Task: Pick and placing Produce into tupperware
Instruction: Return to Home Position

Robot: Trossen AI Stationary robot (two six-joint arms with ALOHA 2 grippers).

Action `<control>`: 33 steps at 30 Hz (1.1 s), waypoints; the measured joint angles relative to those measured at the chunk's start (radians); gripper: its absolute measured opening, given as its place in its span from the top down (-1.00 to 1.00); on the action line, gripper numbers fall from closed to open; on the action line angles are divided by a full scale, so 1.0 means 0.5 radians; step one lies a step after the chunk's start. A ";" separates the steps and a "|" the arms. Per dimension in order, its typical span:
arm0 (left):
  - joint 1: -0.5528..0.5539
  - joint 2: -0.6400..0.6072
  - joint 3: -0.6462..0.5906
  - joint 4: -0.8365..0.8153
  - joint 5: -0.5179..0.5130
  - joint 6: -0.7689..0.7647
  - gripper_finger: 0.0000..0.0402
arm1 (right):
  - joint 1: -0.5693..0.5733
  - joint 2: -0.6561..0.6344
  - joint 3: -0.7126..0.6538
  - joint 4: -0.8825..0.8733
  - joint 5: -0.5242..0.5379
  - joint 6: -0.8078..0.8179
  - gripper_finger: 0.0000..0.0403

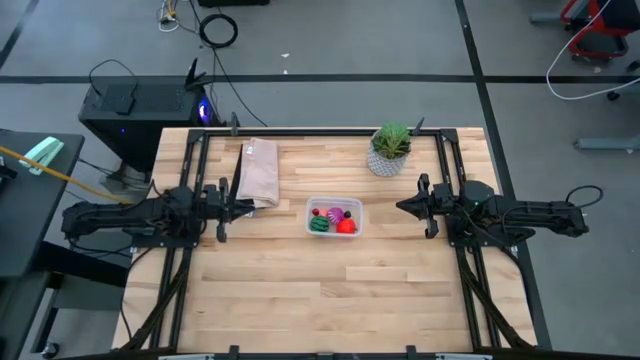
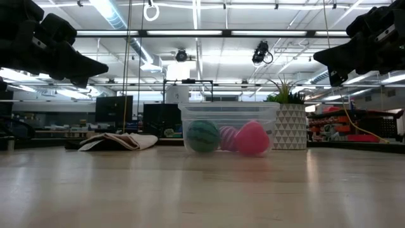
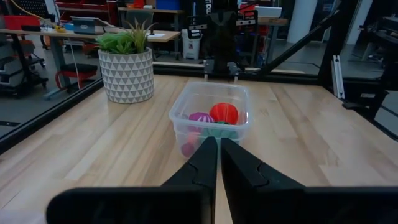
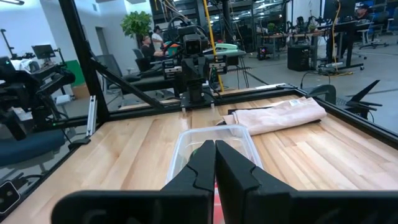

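Observation:
The clear tupperware tub [image 1: 335, 217] stands on its base at the middle of the table, also in the low view [image 2: 228, 128]. Inside lie the green striped ball [image 2: 203, 136], the purple-pink ball [image 2: 228, 138] and the red lumpy piece [image 2: 252, 139], with small bits [image 1: 333, 212]. My left gripper [image 1: 249, 207] hovers left of the tub, shut and empty, pointing at it [image 3: 218, 149]. My right gripper [image 1: 400, 207] hovers right of the tub, shut and empty [image 4: 214, 152].
A tan folded cloth [image 1: 258, 173] lies flat on the table behind the left gripper. A potted plant in a white patterned pot [image 1: 388, 151] stands at the far right. Bare wood stretches in front of the tub to the near edge [image 1: 330, 300].

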 joint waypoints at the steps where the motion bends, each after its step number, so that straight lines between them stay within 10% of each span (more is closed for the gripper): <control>1: 0.000 0.000 0.000 0.001 0.000 0.000 0.85 | 0.000 0.000 0.000 0.000 0.000 -0.001 0.91; 33: 0.000 0.000 0.000 0.004 0.001 0.001 0.87 | 0.000 0.000 0.000 0.000 0.000 -0.312 0.91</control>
